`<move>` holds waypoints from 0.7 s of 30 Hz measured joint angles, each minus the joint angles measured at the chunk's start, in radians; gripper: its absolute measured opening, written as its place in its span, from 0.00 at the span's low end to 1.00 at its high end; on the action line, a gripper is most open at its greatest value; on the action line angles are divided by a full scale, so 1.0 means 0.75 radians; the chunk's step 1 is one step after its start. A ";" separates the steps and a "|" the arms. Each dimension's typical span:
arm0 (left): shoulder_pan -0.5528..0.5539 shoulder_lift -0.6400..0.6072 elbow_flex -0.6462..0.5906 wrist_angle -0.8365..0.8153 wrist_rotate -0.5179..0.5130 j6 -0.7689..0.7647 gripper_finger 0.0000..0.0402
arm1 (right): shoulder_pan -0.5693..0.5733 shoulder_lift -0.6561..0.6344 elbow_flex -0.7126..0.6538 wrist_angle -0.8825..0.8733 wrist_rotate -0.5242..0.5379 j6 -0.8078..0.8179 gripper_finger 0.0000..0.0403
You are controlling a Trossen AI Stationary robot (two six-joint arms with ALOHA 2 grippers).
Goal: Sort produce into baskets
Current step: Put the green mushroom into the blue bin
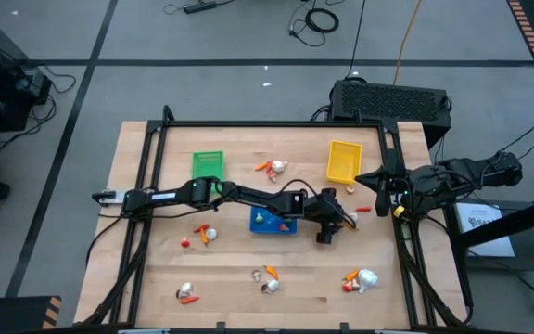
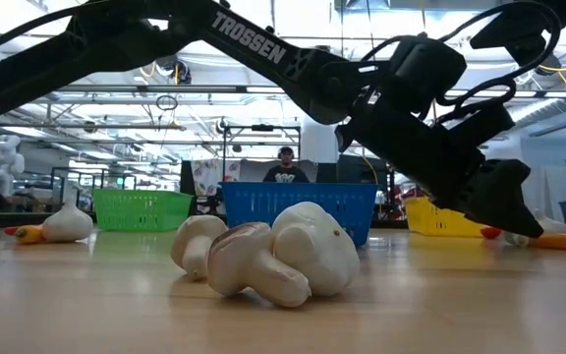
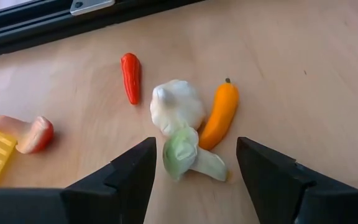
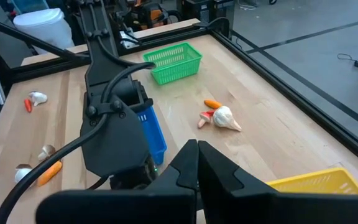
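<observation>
Centrally, blue basket [image 1: 273, 221] holding small produce [image 1: 261, 220]

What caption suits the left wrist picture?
Open left gripper hovers over a garlic bulb, orange pepper and pale green leaf.

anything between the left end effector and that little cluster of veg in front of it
Nothing visible. The open left end effector faces the white toy garlic bulb, pale green leafy piece and slim orange pepper-like piece, with only bare wooden table between.

The left arm [image 2: 293, 59] is black and has white "TROSSEN" letters. Black cables run along the right arm [image 1: 452, 176]. Its wrist has a small yellow part.
</observation>
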 joint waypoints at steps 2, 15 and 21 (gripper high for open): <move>0.002 0.000 0.000 0.000 0.000 0.000 0.56 | 0.000 0.000 0.000 0.000 0.000 0.000 0.00; 0.003 -0.001 0.000 -0.011 0.000 0.000 0.34 | 0.000 0.001 -0.001 0.000 0.000 0.000 0.00; 0.004 -0.005 0.000 -0.022 0.000 0.000 0.26 | 0.001 0.001 -0.001 0.000 -0.001 0.006 0.00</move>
